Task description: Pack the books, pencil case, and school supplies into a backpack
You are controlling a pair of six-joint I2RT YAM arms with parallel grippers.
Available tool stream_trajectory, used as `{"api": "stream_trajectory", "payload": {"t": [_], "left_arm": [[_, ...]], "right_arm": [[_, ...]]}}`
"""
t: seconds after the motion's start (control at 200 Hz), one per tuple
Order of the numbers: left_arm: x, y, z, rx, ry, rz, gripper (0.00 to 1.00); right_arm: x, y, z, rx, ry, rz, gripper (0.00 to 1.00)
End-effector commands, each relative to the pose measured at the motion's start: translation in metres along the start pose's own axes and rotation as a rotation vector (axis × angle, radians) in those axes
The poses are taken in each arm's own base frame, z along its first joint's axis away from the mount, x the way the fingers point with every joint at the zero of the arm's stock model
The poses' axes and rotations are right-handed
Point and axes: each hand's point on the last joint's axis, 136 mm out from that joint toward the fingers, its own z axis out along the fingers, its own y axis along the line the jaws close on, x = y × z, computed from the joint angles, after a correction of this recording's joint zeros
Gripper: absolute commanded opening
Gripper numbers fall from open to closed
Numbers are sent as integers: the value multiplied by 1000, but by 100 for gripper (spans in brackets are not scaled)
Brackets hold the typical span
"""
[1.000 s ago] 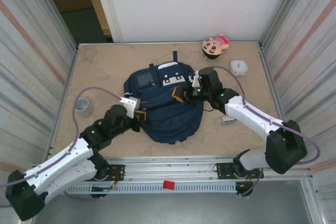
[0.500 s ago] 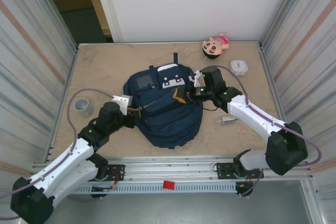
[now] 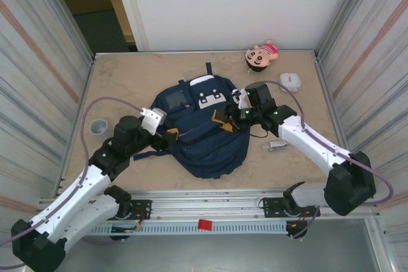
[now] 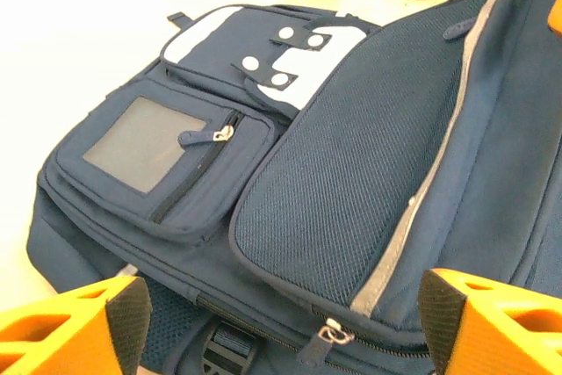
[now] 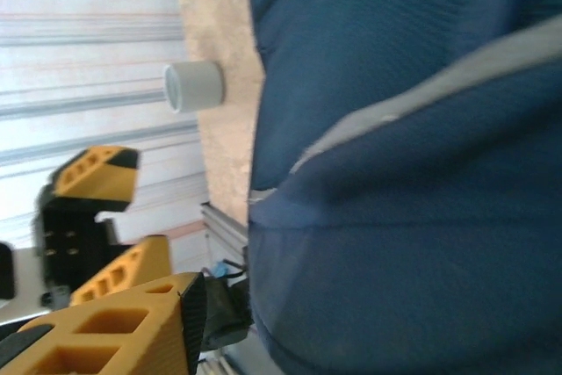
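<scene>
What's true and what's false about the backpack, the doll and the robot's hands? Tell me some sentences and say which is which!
1. The backpack lies on the table. True.
2. The pink doll is tucked inside the backpack. False: it lies on the table at the far edge, apart from the backpack.
3. The left hand is open. True.
4. The white box sits on top of the backpack. False: it rests on the table, off to the backpack's right, near the doll.
5. A little round cup stands on the table left of the backpack. True.

The backpack (image 5: 413, 129) is blurred, cut off top, right and bottom.
</scene>
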Motion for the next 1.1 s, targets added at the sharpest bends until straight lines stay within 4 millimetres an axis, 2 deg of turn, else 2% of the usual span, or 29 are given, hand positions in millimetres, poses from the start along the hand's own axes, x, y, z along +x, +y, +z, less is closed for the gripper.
{"api": "stream_trajectory", "payload": {"t": [0.0,0.1,0.185,0.291,0.396,0.546,0.681,0.902,1.097], "left_arm": [[-10,-1,1,8,9,40,83],[-15,-9,7,33,18,45,84],[-20,-14,12,32,26,64,84],[-24,-18,17,36,35,63,85],[-26,-18,22,31,34,44,86],[-25,-18,29,30,31,23,86],[-22,-18,31,29,41,14,86],[-21,-18,33,25,45,5,87],[-20,-16,31,13,44,3,87]], "right_arm": [[3,-28,-35,154,-43,-3,52],[0,-65,-67,311,-86,45,55],[-3,-97,-96,452,-120,91,62],[1,-140,-134,658,-111,174,67],[6,-182,-153,775,-94,283,74],[5,-218,-145,723,-108,405,84],[-3,-241,-131,704,-127,449,85],[-26,-262,-116,713,-151,452,86],[-37,-274,-103,699,-123,471,86]]}}
